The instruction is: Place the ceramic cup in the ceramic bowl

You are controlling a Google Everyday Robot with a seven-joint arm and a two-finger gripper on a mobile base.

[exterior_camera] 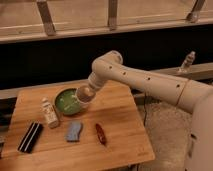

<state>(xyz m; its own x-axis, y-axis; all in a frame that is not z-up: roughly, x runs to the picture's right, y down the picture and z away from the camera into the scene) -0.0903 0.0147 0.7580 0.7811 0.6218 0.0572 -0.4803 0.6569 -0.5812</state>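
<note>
The ceramic bowl point(65, 101) is a shallow round green bowl on the wooden table point(120, 130), at the back left. The ceramic cup point(85, 94) is a small pale cup held at the end of my arm, over the bowl's right rim. My gripper point(82, 97) is at the cup, just above the bowl's right side, and the cup hides most of it. My cream-coloured arm reaches in from the right.
A small white bottle with a label point(49, 113) stands left of the bowl. A black flat case point(30, 136) lies at the front left. A blue-grey sponge point(74, 131) and a red-brown object point(100, 134) lie in front of the bowl. A bottle point(187, 61) stands on the ledge behind.
</note>
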